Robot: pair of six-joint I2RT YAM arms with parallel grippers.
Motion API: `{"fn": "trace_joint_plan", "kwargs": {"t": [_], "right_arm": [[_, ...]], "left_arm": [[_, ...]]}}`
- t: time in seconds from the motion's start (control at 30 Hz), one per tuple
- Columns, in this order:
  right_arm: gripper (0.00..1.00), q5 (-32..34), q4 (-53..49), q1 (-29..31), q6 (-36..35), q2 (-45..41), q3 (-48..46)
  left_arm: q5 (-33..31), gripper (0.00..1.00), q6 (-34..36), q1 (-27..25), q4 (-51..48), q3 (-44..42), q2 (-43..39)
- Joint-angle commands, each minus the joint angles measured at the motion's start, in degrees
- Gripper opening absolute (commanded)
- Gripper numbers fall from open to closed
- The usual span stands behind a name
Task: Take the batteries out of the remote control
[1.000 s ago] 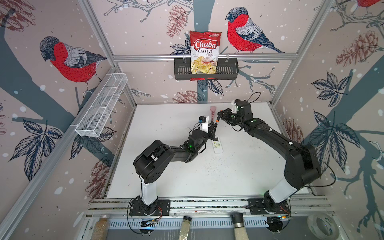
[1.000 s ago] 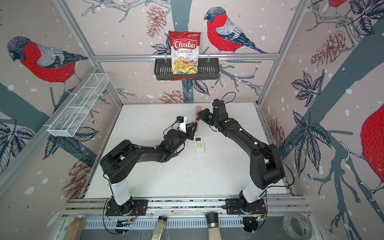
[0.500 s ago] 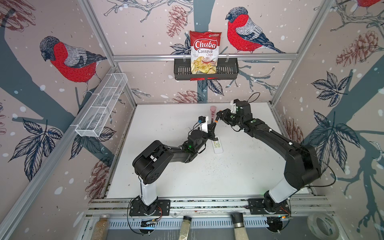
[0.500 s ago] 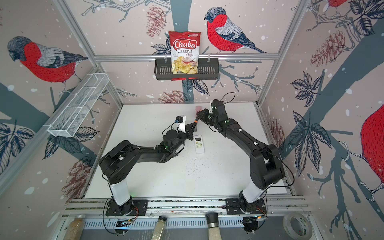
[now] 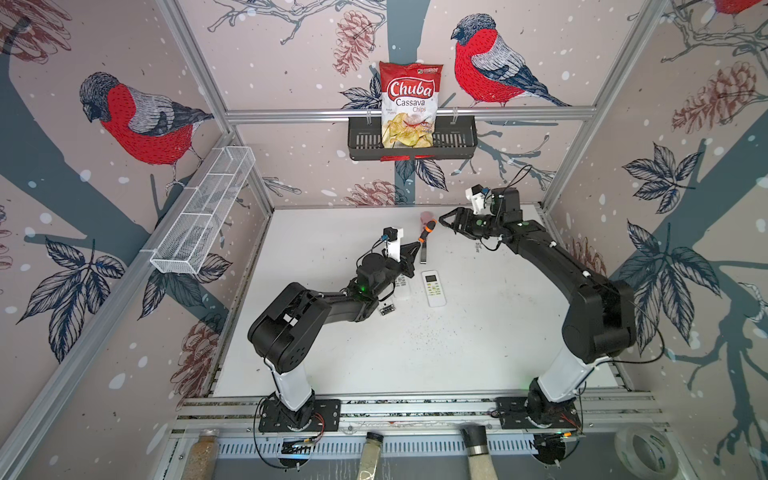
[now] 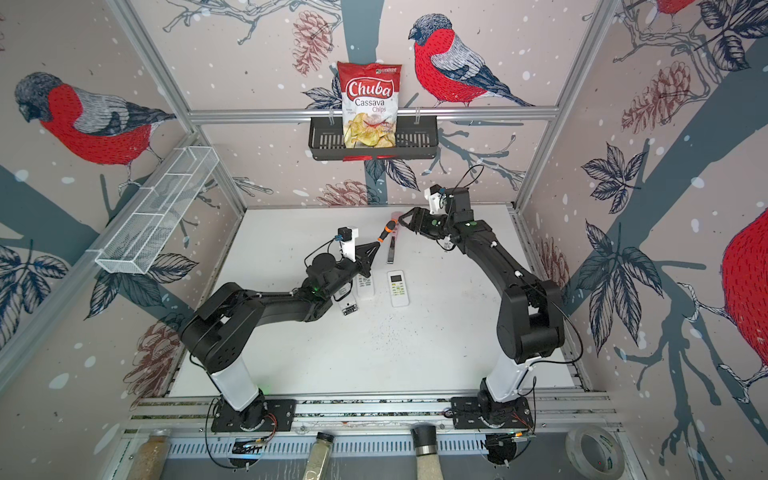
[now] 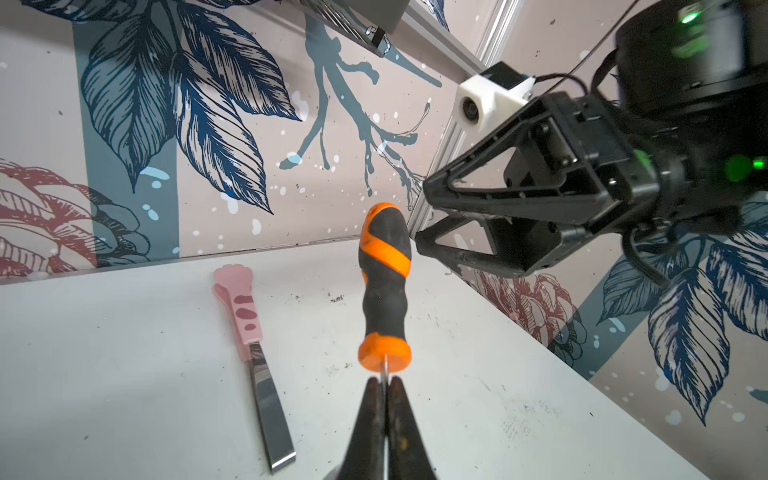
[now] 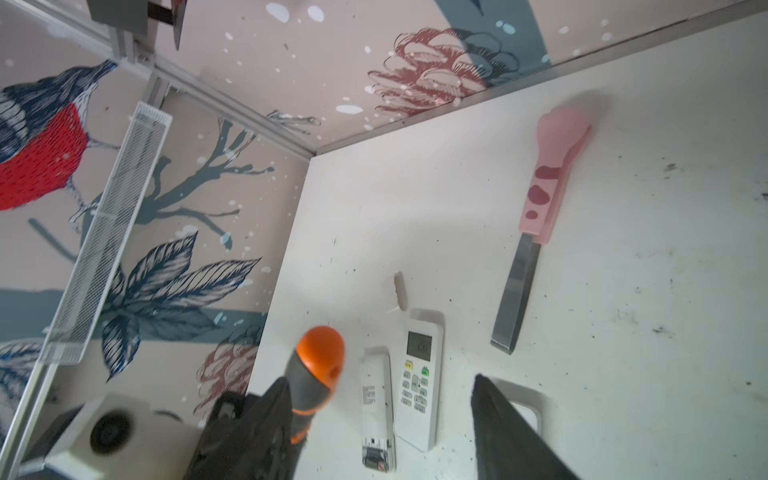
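Our left gripper is clamped tight on the metal shaft of the screwdriver, holding it above the tabletop. Our right gripper, closed at the handle a second ago, now stands wide just beside it. Both arms reach forward. The batteries sit in the face-down remote, below and behind the left gripper.
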Motion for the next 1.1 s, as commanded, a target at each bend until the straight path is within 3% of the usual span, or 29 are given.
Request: {"fn": "trace_joint_plan", "kwargs": {"t": [0.0, 0.13, 0.37, 0.67, 1.07], "right_arm": [[0.68, -15.9, -9.1, -0.8, -14.8, 2.4, 4.6], [0.7, -22.3, -12.5, -0.6, -21.7, 2.4, 6.4], [0.67, -31.8, -13.2, 0.4, -24.4, 3.6, 6.6], [0.58, -31.7, -27.9, 4.2, -35.4, 8.2, 12.5], [0.5, -30.9, -26.7, 6.8, -35.0, 7.4, 11.4]], "left_arm": [[7.5, 0.0, 4.2, 1.0, -2.1, -1.2, -3.7], [10.7, 0.0, 8.5, 1.1, -7.4, -2.1, -7.9], [12.1, 0.0, 9.4, 1.1, -8.2, -4.0, -11.8], [12.9, 0.0, 9.8, 1.1, -8.0, -4.5, -13.9], [14.3, 0.0, 7.6, 1.0, -4.2, -4.4, -11.3]]}}
